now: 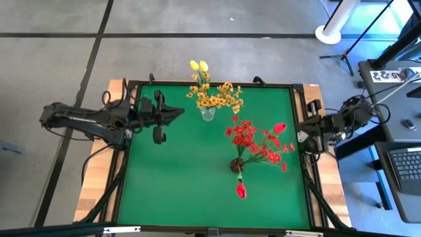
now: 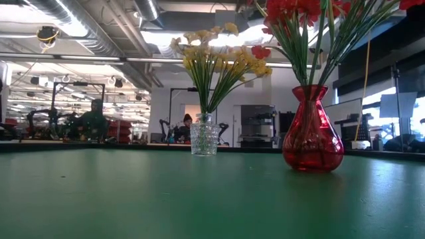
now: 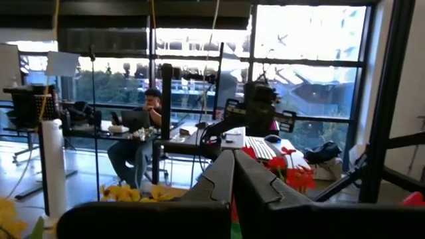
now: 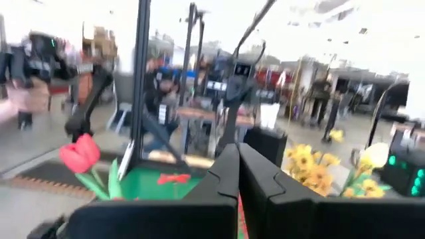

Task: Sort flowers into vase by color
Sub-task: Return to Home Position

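A clear glass vase (image 1: 208, 113) (image 2: 204, 135) stands near the table's far edge and holds yellow tulips (image 1: 198, 66) and yellow sprays (image 1: 218, 96) (image 2: 219, 56). A red vase (image 1: 237, 164) (image 2: 313, 129) stands right of the middle and holds red sprays (image 1: 247, 135) and red tulips (image 1: 279, 128); one red tulip (image 1: 241, 190) leans toward the near edge. My left gripper (image 1: 180, 112) (image 3: 234, 166) is shut, above the table left of the clear vase. My right gripper (image 1: 298, 135) (image 4: 238, 159) is shut, at the table's right edge.
The green table top (image 1: 171, 178) has a raised dark frame (image 1: 309, 191) around it. Beyond the table are desks, monitors, stands and seated people (image 3: 143, 133). A white stand base (image 1: 327, 33) and a desk with a keyboard (image 1: 404, 164) lie to the right.
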{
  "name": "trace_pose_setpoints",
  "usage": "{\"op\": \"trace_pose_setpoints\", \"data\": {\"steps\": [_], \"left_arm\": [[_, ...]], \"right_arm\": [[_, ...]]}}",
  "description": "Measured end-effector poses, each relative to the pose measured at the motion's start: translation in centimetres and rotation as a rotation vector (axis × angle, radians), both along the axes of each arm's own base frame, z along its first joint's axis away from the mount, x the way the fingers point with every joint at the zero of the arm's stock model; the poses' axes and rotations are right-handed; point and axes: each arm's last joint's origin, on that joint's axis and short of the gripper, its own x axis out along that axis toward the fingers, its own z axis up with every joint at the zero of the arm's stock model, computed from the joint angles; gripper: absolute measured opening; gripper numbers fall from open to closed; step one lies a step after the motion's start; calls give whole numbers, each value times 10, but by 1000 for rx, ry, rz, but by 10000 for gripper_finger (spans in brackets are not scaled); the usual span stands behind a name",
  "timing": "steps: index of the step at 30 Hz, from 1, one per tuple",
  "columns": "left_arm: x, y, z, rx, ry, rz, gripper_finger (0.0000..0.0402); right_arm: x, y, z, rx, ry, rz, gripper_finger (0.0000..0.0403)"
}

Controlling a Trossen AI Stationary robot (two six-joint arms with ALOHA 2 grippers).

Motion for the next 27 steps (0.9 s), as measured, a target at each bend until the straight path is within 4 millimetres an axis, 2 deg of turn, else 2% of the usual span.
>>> {"op": "trace_pose_setpoints", "data": {"steps": [5,8,11,14,18,24,27], "left_arm": [[-7,12,-1,-11,32,4,1],[-13,18,-5,-2,31,-7,1],[-21,22,-8,0,12,-11,1],[-32,26,-12,-9,-14,-4,0],[-47,29,-25,-19,-56,11,0],[-58,29,-50,-17,-79,-31,0],[-60,30,-61,-26,-86,-27,0]], "right_arm": [[-23,-18,-19,35,-154,46,1],[-19,-15,-22,2,-147,20,1],[-20,-14,-21,-4,-181,68,1],[-15,-11,-30,-39,-137,14,1],[-14,-9,-33,-49,-127,56,1],[-3,1,-53,-46,-94,94,1],[5,8,-70,-45,-64,115,1]]}}
